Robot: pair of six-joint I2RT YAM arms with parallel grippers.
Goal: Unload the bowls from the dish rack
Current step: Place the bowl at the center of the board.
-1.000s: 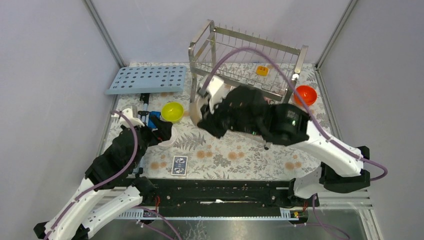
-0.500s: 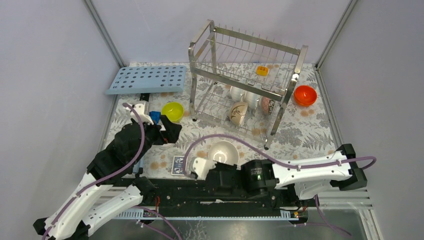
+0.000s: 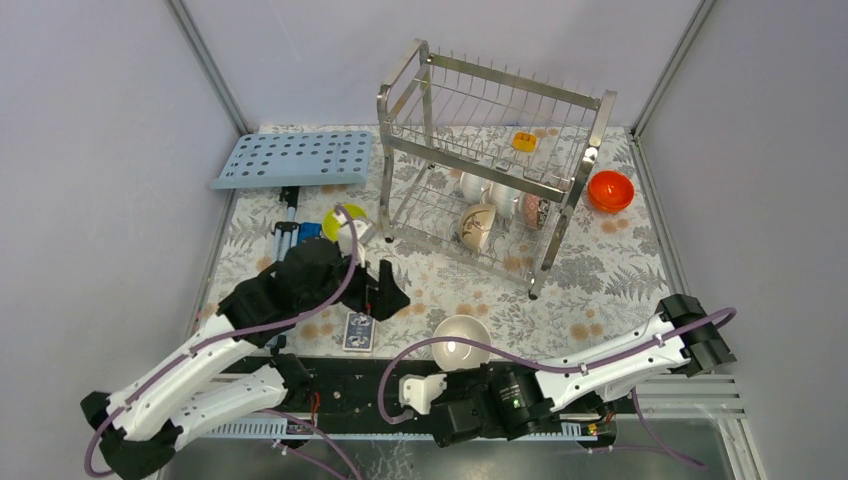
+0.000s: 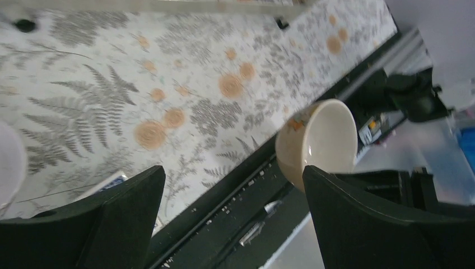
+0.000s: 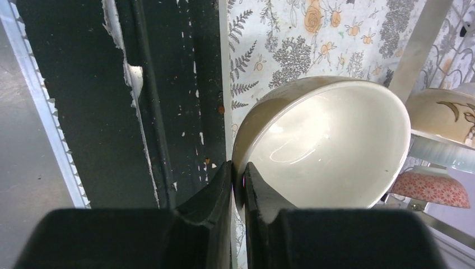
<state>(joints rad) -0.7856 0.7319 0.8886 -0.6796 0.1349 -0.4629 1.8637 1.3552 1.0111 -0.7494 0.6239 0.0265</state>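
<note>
The dish rack (image 3: 497, 110) stands at the back. Its lower tier holds two white bowls (image 3: 472, 185), a beige bowl (image 3: 478, 226) and a pinkish-red patterned bowl (image 3: 533, 209). My right gripper (image 3: 447, 368) is shut on the near rim of a cream-beige bowl (image 3: 461, 339) at the table's near edge. In the right wrist view the fingers (image 5: 238, 180) pinch that bowl's wall (image 5: 330, 143). My left gripper (image 3: 387, 296) is open and empty, left of that bowl, which shows in its view (image 4: 316, 143). A yellow-green bowl (image 3: 335, 222) is partly hidden behind the left arm. An orange-red bowl (image 3: 610, 190) sits right of the rack.
A light-blue perforated tray (image 3: 295, 158) lies at the back left. A yellow-orange block (image 3: 524, 141) sits in the rack. A card box (image 3: 359, 331) lies near the front edge. The black base rail (image 3: 350, 380) runs along the near edge. A white rounded edge (image 4: 8, 162) shows at the left wrist view's left.
My right arm has drawn the cream-beige bowl back and to the right, to the table's near edge. My left arm has swung right toward the middle, covering more of the yellow-green bowl.
</note>
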